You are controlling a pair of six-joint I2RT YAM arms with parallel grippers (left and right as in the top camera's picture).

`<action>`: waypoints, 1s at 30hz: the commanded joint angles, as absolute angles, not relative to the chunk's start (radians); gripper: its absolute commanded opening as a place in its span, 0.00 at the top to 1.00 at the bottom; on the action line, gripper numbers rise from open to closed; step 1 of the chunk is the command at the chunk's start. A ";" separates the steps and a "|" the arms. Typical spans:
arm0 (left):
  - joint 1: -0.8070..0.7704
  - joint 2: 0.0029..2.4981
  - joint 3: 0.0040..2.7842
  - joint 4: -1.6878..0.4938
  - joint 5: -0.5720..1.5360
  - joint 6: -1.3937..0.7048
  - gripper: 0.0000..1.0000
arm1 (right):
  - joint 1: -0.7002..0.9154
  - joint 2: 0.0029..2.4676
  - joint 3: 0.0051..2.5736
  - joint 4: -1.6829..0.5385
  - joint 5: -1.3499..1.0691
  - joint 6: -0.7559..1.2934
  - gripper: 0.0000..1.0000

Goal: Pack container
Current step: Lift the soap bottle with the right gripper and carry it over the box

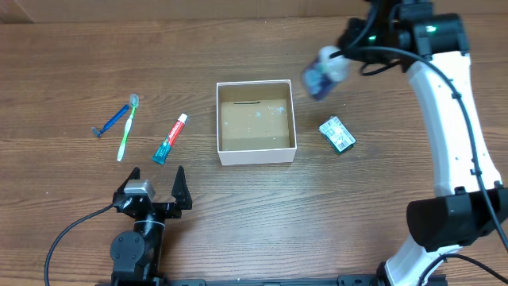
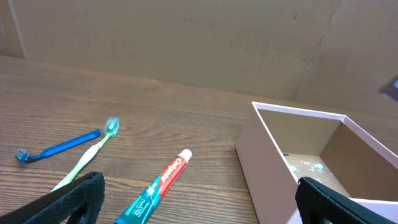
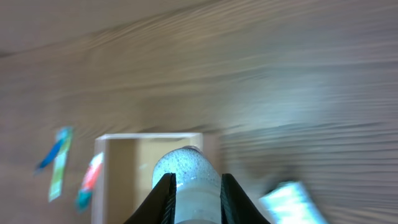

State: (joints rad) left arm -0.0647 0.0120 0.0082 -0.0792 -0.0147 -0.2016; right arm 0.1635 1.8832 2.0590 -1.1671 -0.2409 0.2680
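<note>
1. Container (image 1: 255, 156) sitting mid-tabletop, holding nothing yet.
2. I'm holding a bottle (image 1: 324, 71) pinched in the right gripper (image 3: 194, 193), just off the container's far-right corner.
3. Left gripper (image 1: 157, 181) sitting spread; toothbrush (image 1: 127, 131), razor (image 1: 113, 121), toothpaste (image 1: 170, 138), packet (image 1: 337, 133) lying outside.

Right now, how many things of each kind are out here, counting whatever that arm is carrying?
Toothbrush: 1
Blue razor: 1
Toothpaste tube: 1
Cardboard container: 1
Green and white packet: 1
Blurred white and blue item in the right gripper: 1
Total: 6
</note>
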 commanded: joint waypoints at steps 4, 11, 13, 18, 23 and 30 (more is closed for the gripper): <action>-0.058 0.004 0.005 -0.077 -0.007 -0.182 0.00 | 0.306 1.856 2.099 -1.106 -0.321 0.400 0.94; -0.058 0.004 0.005 -0.077 -0.007 -0.182 0.00 | 0.533 1.890 2.094 -1.085 0.141 0.535 0.94; -0.058 0.004 0.005 -0.078 -0.007 -0.182 0.00 | 0.572 1.908 2.094 -1.081 0.220 0.559 0.94; -0.058 0.004 0.005 -0.078 -0.007 -0.182 0.00 | 0.648 1.980 2.094 -1.047 0.345 0.607 0.94; -0.058 0.004 0.005 -0.078 -0.007 -0.182 0.00 | 0.667 2.055 2.094 -1.013 0.382 0.670 0.94; -0.058 0.004 0.005 -0.077 -0.007 -0.182 0.00 | 0.667 2.098 2.094 -0.953 0.381 0.686 0.95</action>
